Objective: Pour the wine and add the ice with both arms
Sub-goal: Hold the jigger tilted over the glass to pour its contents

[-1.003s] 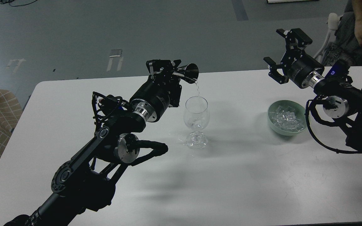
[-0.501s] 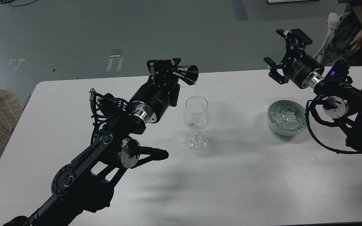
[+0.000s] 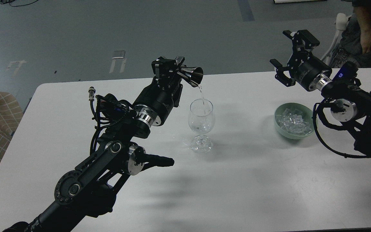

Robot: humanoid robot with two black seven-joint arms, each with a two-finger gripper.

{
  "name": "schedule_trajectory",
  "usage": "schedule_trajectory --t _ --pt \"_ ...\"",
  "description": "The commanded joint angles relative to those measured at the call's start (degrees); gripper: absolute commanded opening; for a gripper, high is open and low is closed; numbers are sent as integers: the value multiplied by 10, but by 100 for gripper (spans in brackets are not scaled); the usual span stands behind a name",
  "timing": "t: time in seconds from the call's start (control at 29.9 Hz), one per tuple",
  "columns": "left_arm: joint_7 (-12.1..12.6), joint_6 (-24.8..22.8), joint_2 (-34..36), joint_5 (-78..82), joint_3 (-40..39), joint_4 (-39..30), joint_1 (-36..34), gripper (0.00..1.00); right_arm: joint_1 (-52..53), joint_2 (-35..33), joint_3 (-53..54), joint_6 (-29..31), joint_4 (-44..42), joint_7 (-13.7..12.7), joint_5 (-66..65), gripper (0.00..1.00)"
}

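fingers [image 3: 179,61] of the left gripper [image 3: 172,69] are clamped on the narrow waist of a dark metal jigger [image 3: 193,75], which is tipped with its mouth down and toward the glass [image 3: 201,124]. from its lip a thin stream of wine [image 3: 201,95] falls into the bowl of the glass, which stands upright just below and right of the jigger.

the wine is clear and colourless like water. inside the glass it shows only as a shallow pool low in the bowl, though against clear glass and a white table [image 3: 237,180] the level is hard to read, so i would not say how much is in.

as i judge it, the pour is under way and not finished: liquid is leaving the jigger, and the jigger is not yet set down. the ice half of the job looks untouched.

the ice [image 3: 293,122] is a heap of small glassy cubes in a pale green bowl [image 3: 280,129], right of the glass and well apart from it. no cube shows in the glass as far as i can see.

the right gripper [image 3: 293,53] hangs above the bowl and a little behind it, fingers spread wide, holding nothing. it has yet to come down, take ice and carry it to the glass.

right of the bowl, past the table's far edge, a person [image 3: 367,35] stands partly in view.
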Motion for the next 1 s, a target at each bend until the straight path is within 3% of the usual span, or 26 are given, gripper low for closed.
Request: schedule_trajectory --t 0.0,0.5,0.97 --pt "-9 0 2 17 3 1 2 8 0 0 0 0 0 0 0 100" --pt "-40 1 15 94 28 6 4 8 0 7 -1 -1 -1 0 0 100" --pt "-35 1 15 94 20 6 0 8 0 7 -1 -1 -2 0 0 100"
